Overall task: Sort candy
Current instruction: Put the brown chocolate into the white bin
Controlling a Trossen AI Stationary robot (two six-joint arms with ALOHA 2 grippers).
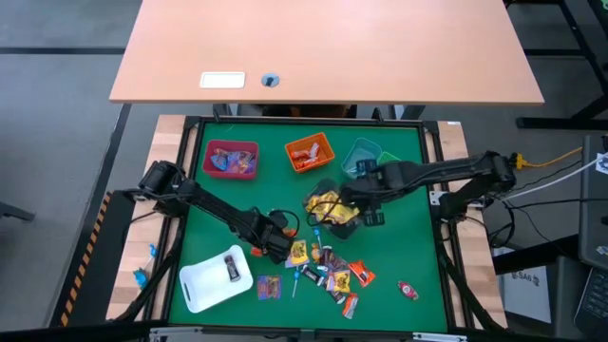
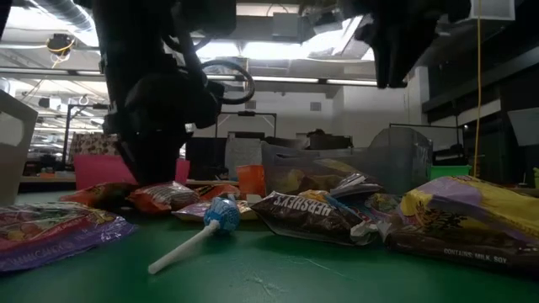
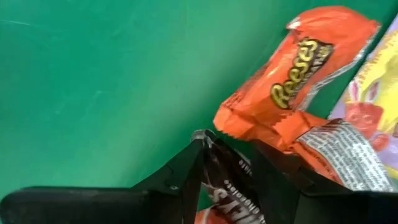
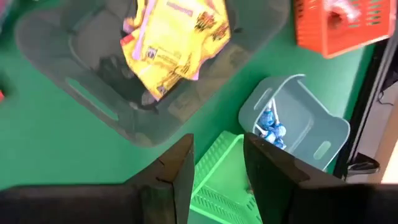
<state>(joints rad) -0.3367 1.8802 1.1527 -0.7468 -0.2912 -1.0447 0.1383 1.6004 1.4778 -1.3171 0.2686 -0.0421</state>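
Observation:
Loose candy lies in a pile on the green mat near the front edge. My left gripper is down at the pile's left end and open. Its fingers stand on either side of a dark brown packet, beside an orange packet. My right gripper hangs open and empty above the mat between a clear grey bin and a green bin. Yellow packets lie in the grey bin. A white tray at the front left bears one dark packet. My left gripper comes from above, pointing steeply down, with the dark brown packet's end in the gap between its fingers. The packet lies among the other sweets. I cannot tell whether the fingers touch it.
A pink bin, an orange bin and a light blue bin with blue lollipops stand along the far side. A blue lollipop lies at the pile's near side. One red sweet lies apart at the front right.

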